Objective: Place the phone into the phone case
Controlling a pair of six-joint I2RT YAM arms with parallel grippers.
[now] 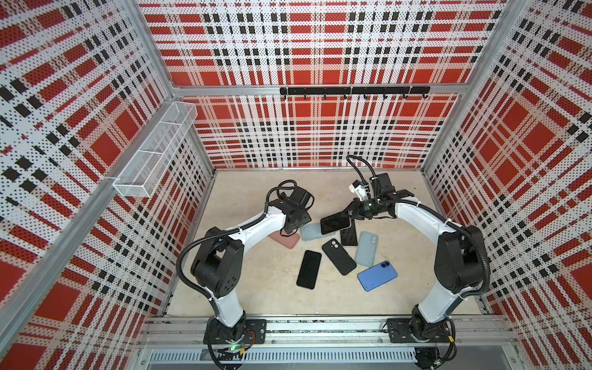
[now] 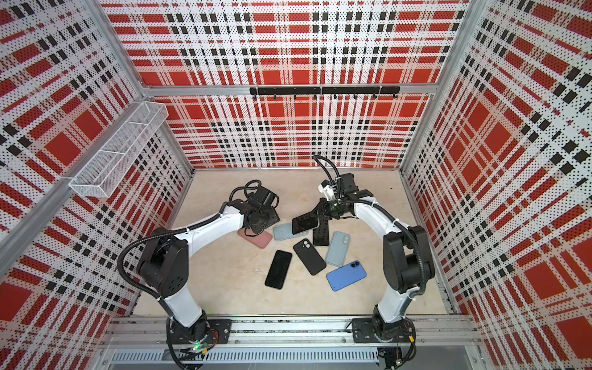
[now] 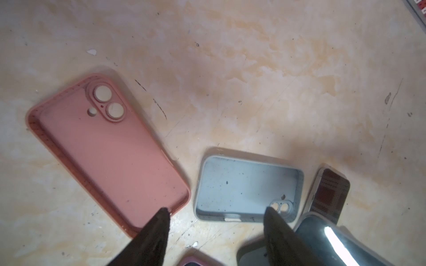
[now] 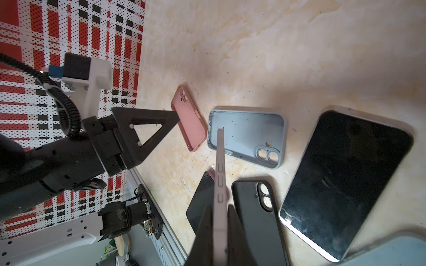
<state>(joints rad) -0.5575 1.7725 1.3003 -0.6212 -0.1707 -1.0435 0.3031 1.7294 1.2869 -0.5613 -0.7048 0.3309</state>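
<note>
A dark-screened phone (image 1: 334, 222), clamped by the right fingers (image 4: 235, 230), is held over the open grey-blue case (image 3: 242, 188) on the counter (image 1: 266, 298), seemingly for seating, while the empty left fingers (image 3: 156, 230) are spread at its left end, likely to steady it.

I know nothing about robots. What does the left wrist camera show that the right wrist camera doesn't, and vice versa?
Only the left wrist view: both fingertips of the left gripper, apart with nothing between, one near the pink case, one near the lens holes of the blue-grey case.
Only the right wrist view: the right gripper pinching a phone edge-on, and a black case with its lens holes plain.
Both: the pink and blue-grey cases, empty, open side up on the table. Dark shapes at the left wrist view's edge are too blurred to name.
</note>
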